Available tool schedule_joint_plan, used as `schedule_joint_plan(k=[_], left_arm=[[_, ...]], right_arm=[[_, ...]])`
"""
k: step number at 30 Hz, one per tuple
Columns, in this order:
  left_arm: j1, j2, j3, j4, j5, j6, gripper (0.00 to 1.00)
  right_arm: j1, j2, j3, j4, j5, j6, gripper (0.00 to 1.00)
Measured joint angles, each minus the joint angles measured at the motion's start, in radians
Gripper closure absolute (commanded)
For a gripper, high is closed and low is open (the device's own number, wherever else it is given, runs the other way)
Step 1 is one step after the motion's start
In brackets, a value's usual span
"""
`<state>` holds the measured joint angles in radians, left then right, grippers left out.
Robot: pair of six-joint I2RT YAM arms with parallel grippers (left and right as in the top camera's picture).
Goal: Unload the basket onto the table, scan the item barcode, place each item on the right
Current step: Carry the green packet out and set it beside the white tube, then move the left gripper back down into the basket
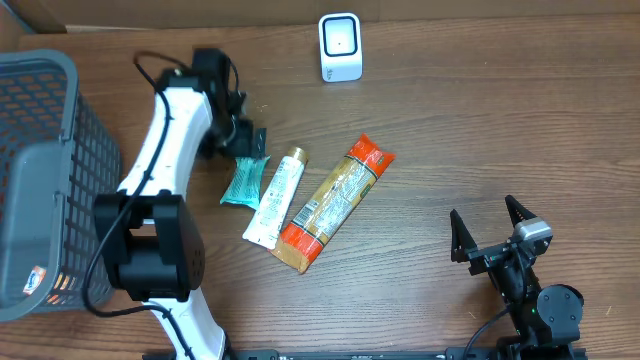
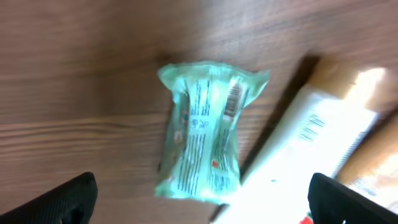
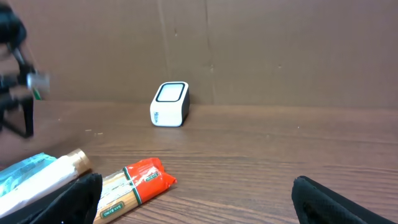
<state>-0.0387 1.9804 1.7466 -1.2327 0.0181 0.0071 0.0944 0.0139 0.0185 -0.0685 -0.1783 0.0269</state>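
A teal snack packet (image 2: pixel 202 140) lies flat on the wooden table with its printed back and barcode (image 2: pixel 233 99) facing up. My left gripper (image 2: pixel 208 200) hangs over its far end, open, both black fingers (image 2: pixel 68 200) wide apart and touching nothing. From overhead, the left gripper (image 1: pixel 240 135) sits just above the packet (image 1: pixel 245 180). The white barcode scanner (image 1: pixel 340 47) stands at the back of the table, also in the right wrist view (image 3: pixel 169 104). My right gripper (image 1: pixel 490 228) rests open and empty at the front right (image 3: pixel 199 200).
A white tube with a gold cap (image 1: pixel 275 198) lies right beside the packet. An orange-red spaghetti pack (image 1: pixel 335 200) lies next to the tube. A grey mesh basket (image 1: pixel 40 170) fills the left edge.
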Motion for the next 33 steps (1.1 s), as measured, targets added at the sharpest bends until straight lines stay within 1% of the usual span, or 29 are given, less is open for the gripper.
schedule_joint_plan(k=[4, 5, 6, 9, 12, 13, 15, 16, 21, 25, 30, 33], left_arm=[[0.002, 0.000, 0.278, -0.152, -0.001, -0.039, 0.00], [0.005, 0.000, 0.372, -0.198, -0.002, -0.054, 0.00], [0.006, -0.001, 0.426, -0.218, -0.004, -0.065, 0.00], [0.029, -0.004, 0.623, -0.325, -0.018, -0.156, 0.00], [0.104, -0.011, 0.770, -0.392, 0.004, -0.240, 0.00], [0.157, -0.017, 0.814, -0.419, 0.020, -0.261, 0.00], [0.238, -0.027, 0.848, -0.444, 0.040, -0.279, 0.00], [0.306, -0.039, 0.856, -0.448, 0.056, -0.288, 0.00], [0.561, -0.068, 0.859, -0.451, 0.104, -0.337, 0.00], [0.743, -0.093, 0.859, -0.451, 0.137, -0.349, 0.00], [0.898, -0.122, 0.838, -0.451, 0.143, -0.349, 0.00], [0.967, -0.137, 0.753, -0.451, 0.143, -0.349, 0.00]], right_arm=[[0.000, 0.000, 0.000, 0.000, 0.000, 0.000, 0.00], [0.000, 0.000, 0.000, 0.000, 0.000, -0.001, 0.00], [0.000, 0.000, 0.000, 0.000, 0.000, -0.001, 0.00], [0.000, 0.000, 0.000, 0.000, -0.001, 0.000, 0.00], [0.000, 0.000, 0.000, 0.000, 0.000, 0.000, 0.00], [0.000, 0.000, 0.000, 0.000, 0.000, 0.000, 0.00], [0.000, 0.000, 0.000, 0.000, 0.000, 0.000, 0.00], [0.000, 0.000, 0.000, 0.000, 0.000, 0.000, 0.00], [0.000, 0.000, 0.000, 0.000, 0.000, -0.001, 0.00], [0.000, 0.000, 0.000, 0.000, 0.000, 0.000, 0.00], [0.000, 0.000, 0.000, 0.000, 0.000, 0.000, 0.00], [0.000, 0.000, 0.000, 0.000, 0.000, 0.000, 0.00]])
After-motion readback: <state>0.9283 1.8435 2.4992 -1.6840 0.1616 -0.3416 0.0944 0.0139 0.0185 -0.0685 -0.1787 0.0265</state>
